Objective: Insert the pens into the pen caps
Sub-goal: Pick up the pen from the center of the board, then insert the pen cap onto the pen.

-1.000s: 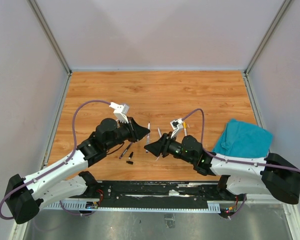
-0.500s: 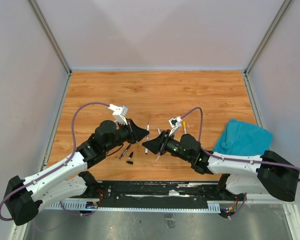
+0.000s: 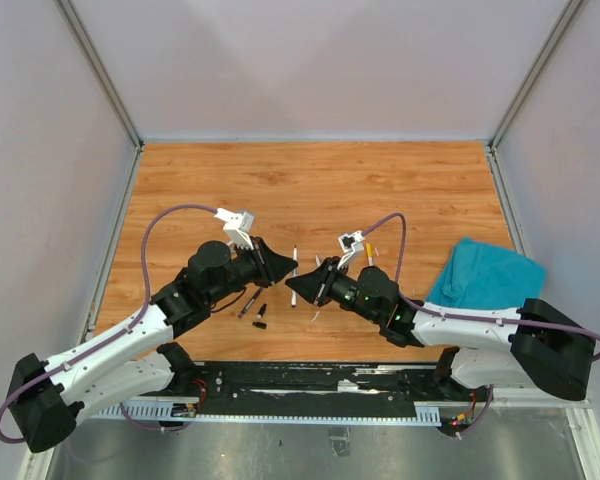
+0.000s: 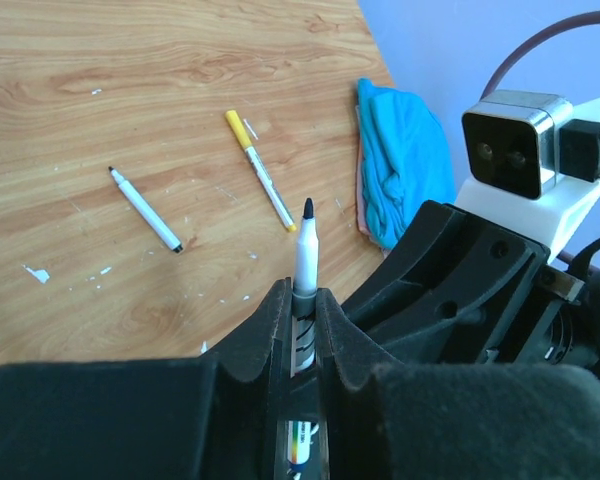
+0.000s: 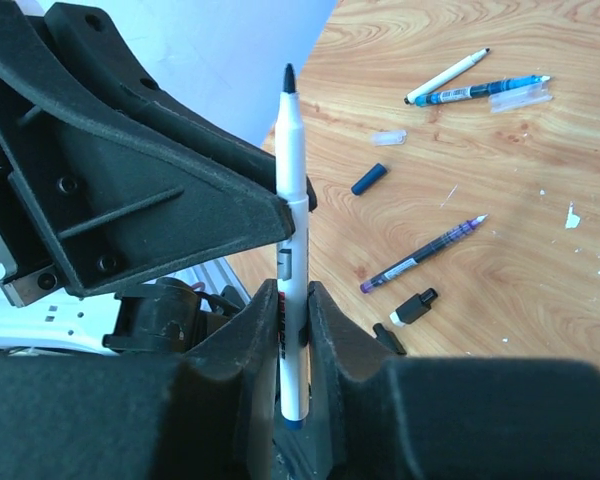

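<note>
One pen, bare-tipped, pinched by left hand and right hand; I judge a regrasp; next calls for aligning a cap.

pen between left hand, right hand | cloth far right

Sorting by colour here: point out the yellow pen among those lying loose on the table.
The yellow pen lies between the white pen and the teal cloth. It alone has a yellow end; the white pen's ends are black.
</note>
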{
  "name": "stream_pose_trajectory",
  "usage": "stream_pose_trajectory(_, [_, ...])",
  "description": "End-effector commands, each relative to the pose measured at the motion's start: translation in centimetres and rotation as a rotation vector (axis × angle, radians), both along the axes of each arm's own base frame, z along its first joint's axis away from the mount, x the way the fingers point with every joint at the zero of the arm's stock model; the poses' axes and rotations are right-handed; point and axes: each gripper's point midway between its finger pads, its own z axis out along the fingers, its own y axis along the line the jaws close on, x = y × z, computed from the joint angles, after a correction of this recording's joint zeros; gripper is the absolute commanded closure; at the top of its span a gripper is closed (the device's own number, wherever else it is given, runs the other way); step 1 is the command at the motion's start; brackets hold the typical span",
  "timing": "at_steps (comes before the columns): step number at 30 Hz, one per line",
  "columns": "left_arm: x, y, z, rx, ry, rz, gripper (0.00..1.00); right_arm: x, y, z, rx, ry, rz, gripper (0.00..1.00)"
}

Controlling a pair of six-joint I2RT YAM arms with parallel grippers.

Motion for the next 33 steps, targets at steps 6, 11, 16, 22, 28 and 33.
stream_pose_trajectory(6, [0.4,1.0,-0.3,0.046,-0.008,0.051,0.64,0.5,0.1,1.0,-0.031,-0.07,-0.023,0.99])
stream_pose_trajectory(11, [1.0,2.2,-0.7,0.12,0.001,0.108,0.39,0.7,-0.8,-0.4,-0.126,-0.058,-0.031,0.99])
stream_pose_trajectory(16, [1.6,4.2,-2.4,0.233,0.042,0.195,0.26,1.6,-3.2,-3.0,-0.214,0.007,-0.058,1.0])
stream_pose_trajectory(22, [2.0,8.7,-6.3,0.401,0.181,0.407,0.23,2.0,-6.6,-4.5,-0.312,0.018,-0.103,0.99])
stream_pose_trajectory(28, [2.2,14.3,-8.3,0.467,0.284,0.67,0.18,2.0,-8.7,-3.8,-0.354,-0.017,-0.146,0.99])
stream_pose_trajectory(33, [3.0,17.9,-9.0,0.539,0.294,0.788,0.18,1.7,-9.3,-3.9,-0.363,-0.016,-0.148,0.99])
